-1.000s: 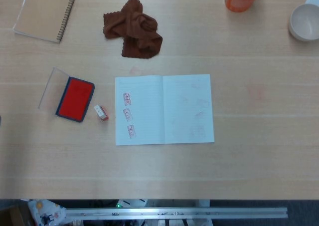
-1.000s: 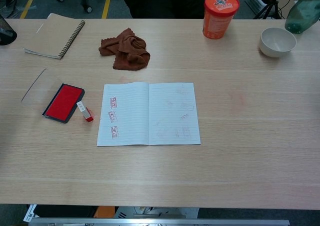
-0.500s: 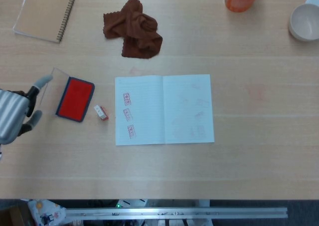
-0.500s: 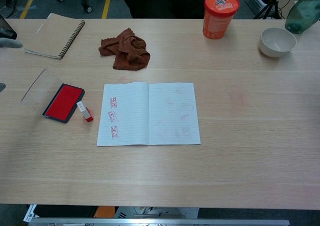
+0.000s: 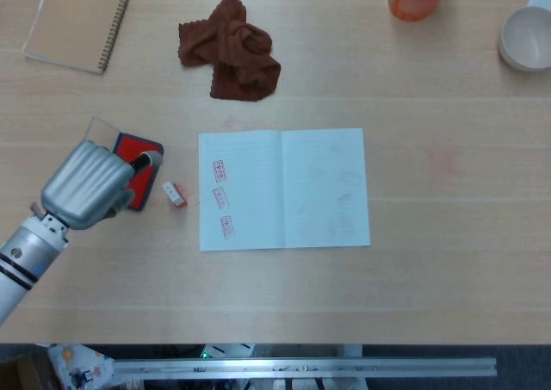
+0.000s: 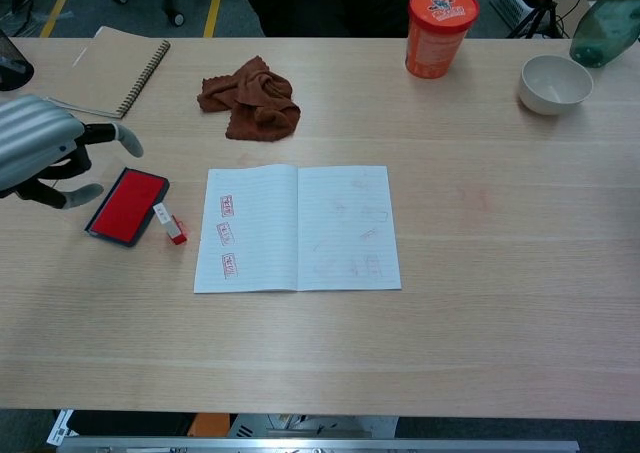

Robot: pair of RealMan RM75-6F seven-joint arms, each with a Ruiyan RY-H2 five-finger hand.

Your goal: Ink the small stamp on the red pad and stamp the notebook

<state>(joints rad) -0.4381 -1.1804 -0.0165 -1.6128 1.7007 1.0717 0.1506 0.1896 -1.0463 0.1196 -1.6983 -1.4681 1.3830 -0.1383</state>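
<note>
head view: left hand now over the red pad

half a second back, only at the far left edge of the head view, short of the pad's clear lid; now further in, left hand (image 5: 90,183) hanging above the red pad (image 5: 148,154) and hiding most of it from above. in the chest view, same left hand (image 6: 40,151) raised to the left of the red pad (image 6: 127,205), fingers (image 6: 105,133) spread apart and holding nothing. not touching the pad, so far as the chest view shows.

small stamp (image 5: 175,195) lying on its side on the table (image 5: 430,261), just right of the pad's near corner, between pad and notebook (image 5: 284,188); unmoved from the earlier frames. same small stamp (image 6: 170,223) in the chest view, well clear of the fingers. notebook open flat, three red prints in a column on the left page, fainter marks on the right page; unchanged.

right hand outside both views.

elsewhere, all as before: brown cloth (image 5: 232,47) crumpled beyond the notebook, spiral notebook (image 5: 79,20) at the far left, orange cup (image 6: 440,30) and white bowl (image 6: 554,83) at the far right.
</note>
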